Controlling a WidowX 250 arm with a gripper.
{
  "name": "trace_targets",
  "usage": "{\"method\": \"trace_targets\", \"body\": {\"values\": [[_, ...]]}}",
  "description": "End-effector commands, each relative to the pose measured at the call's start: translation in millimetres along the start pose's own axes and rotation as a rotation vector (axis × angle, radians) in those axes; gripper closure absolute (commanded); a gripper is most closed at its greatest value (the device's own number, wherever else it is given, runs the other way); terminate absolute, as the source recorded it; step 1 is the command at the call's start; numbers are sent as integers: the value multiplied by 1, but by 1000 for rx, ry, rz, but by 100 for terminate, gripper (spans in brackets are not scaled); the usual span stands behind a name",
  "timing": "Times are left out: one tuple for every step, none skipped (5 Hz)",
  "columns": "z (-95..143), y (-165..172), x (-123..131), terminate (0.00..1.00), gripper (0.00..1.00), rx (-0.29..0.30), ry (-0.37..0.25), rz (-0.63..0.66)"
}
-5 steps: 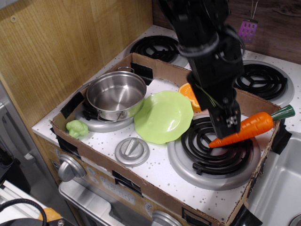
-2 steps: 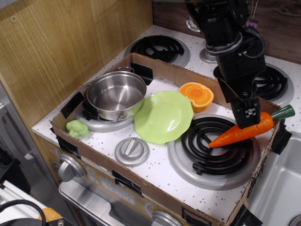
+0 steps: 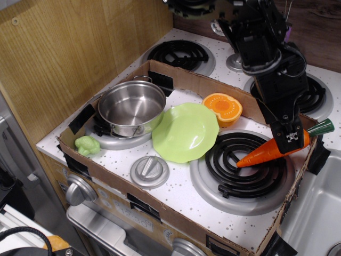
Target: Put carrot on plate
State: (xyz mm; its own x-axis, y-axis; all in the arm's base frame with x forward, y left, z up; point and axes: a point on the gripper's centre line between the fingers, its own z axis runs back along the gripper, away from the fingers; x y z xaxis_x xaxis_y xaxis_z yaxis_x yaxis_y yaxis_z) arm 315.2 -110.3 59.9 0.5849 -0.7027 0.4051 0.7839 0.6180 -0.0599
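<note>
The orange carrot (image 3: pixel 264 154) with a dark green stem (image 3: pixel 321 127) lies across the right side of the large black coil burner (image 3: pixel 245 166), its stem end resting on the cardboard wall. My black gripper (image 3: pixel 292 140) is down over the carrot's thick end. One finger (image 3: pixel 291 136) is in front of the carrot and the other is hidden behind it, so I cannot tell whether the jaws press on it. The lime-green plate (image 3: pixel 185 132) lies to the left of the burner, with nothing on it.
A steel pot (image 3: pixel 131 108) stands left of the plate. An orange halved fruit toy (image 3: pixel 222 108) sits behind the plate. A small green broccoli-like toy (image 3: pixel 87 145) and a grey knob (image 3: pixel 149 170) lie near the front. A cardboard wall (image 3: pixel 133 205) rings the stove top.
My gripper has moved right along the carrot, from its middle to its thick end near the stem, and sits a little lower. The carrot has not moved.
</note>
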Motion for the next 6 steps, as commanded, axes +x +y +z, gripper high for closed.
{"method": "trace_targets", "body": {"values": [[-4, 3, 8, 0, 0, -2, -29, -18], [-14, 7, 0, 0, 0, -2, -22, -20], [-18, 9, -4, 0, 0, 7, -14, -2], [-20, 11, -7, 0, 100, 18, -3, 8], [-10, 5, -4, 0, 100, 77, 32, 19], [6, -1, -3, 0, 100, 95, 75, 59]]}}
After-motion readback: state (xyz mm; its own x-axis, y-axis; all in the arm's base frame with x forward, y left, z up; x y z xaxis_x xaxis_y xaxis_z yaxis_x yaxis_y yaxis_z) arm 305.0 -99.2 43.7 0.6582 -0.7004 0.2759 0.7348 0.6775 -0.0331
